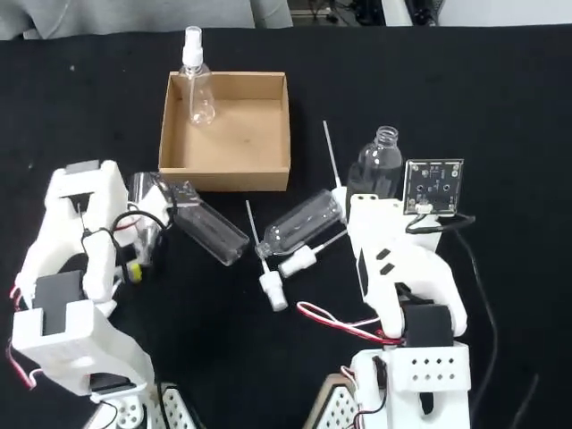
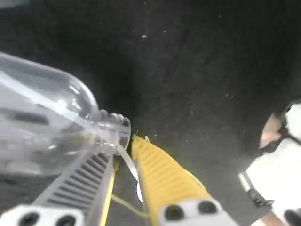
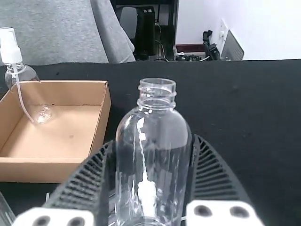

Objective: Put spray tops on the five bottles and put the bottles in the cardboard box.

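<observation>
My right gripper (image 3: 149, 188) is shut on an upright clear bottle (image 3: 151, 160) with an open neck; in the high view this bottle (image 1: 379, 163) stands right of the cardboard box (image 1: 225, 177). My left gripper (image 2: 123, 157) is closed at the neck of a clear capless bottle (image 2: 47, 117), with a thin white strip between its fingers. This bottle (image 1: 147, 192) sits left of the box's near corner. One bottle with a spray top (image 1: 198, 89) stands in the box's far left corner. Two capless bottles (image 1: 211, 230) (image 1: 304, 219) lie in front of the box.
Two loose spray tops (image 1: 273, 288) (image 1: 300, 261) with thin tubes lie between the arms. A third top (image 1: 339, 191) with a tube pointing away rests beside the right arm (image 1: 407, 277). Black cloth (image 1: 500, 116) covers the table, with free room at the far right.
</observation>
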### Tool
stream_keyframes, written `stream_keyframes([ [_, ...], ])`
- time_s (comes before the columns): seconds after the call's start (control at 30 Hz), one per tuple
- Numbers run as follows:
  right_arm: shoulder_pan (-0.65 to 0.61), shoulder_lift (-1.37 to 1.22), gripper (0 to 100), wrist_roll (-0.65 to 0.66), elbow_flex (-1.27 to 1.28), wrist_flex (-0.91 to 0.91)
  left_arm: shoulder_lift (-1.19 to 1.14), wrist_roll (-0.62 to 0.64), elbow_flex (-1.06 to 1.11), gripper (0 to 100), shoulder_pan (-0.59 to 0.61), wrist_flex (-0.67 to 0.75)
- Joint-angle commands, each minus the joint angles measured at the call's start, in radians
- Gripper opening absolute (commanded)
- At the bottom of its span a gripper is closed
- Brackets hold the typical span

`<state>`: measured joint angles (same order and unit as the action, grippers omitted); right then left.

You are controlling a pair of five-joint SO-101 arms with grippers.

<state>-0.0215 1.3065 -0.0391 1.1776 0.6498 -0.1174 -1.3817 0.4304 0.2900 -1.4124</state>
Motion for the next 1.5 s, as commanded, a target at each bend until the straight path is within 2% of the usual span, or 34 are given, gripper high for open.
stream_keyframes([
  [0.0,0.020,0.013,11.6,0.003,-0.010,-0.032,0.005,-0.100,-0.047,3,0.028,0.003],
  [0.13,0.020,0.013,11.6,0.003,-0.010,-0.032,0.005,-0.187,-0.047,3,0.053,0.028],
  [0.23,0.018,0.013,11.6,0.003,-0.010,-0.032,0.014,-0.187,-0.047,3,0.070,0.075],
  [0.3,0.018,0.013,11.6,0.003,-0.010,-0.032,0.014,-0.186,-0.051,8,0.079,0.075],
  [0.33,0.018,0.013,11.6,0.003,-0.010,-0.032,0.014,-0.169,-0.061,12,0.091,0.072],
  [0.4,0.018,0.013,11.6,0.003,-0.010,-0.032,0.014,-0.058,-0.088,20,0.110,0.072],
  [0.47,0.018,0.013,11.6,0.003,-0.010,-0.032,0.014,0.049,-0.125,23,0.125,0.072],
  [0.57,0.018,0.013,11.6,0.003,-0.008,-0.032,0.014,0.075,-0.166,23,0.147,0.052],
  [0.77,0.018,0.021,11.6,0.005,-0.002,-0.032,0.014,0.084,-0.311,23,0.156,-0.203],
  [0.87,0.018,0.021,11.6,0.005,-0.001,-0.032,0.012,0.140,-0.389,23,0.168,-0.301],
  [0.97,0.018,0.021,11.6,0.005,-0.001,-0.032,0.014,0.192,-0.410,23,0.194,-0.308],
  [1.47,0.018,0.021,11.6,0.005,-0.001,-0.032,0.014,0.236,-0.329,19,0.302,-0.347],
])
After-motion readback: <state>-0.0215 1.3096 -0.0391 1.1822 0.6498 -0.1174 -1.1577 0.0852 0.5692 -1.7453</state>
